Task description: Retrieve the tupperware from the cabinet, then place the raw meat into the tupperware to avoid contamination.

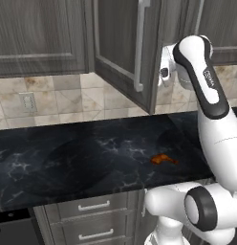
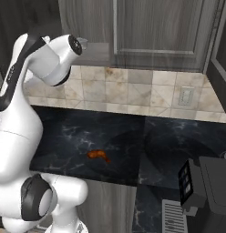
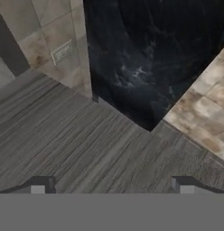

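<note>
Dark marble desk (image 1: 91, 158) runs under the grey cabinet (image 1: 125, 43), whose door stands swung out, and the raw meat (image 1: 163, 159) lies on the desk below and just right of that door's lower corner; the tupperware I cannot make out. Raised beside the door's open edge, the arm holds the claw (image 3: 111, 187) wide and empty, close against wood grain. Reaching in blind could knock the door or the cabinet frame.
</note>
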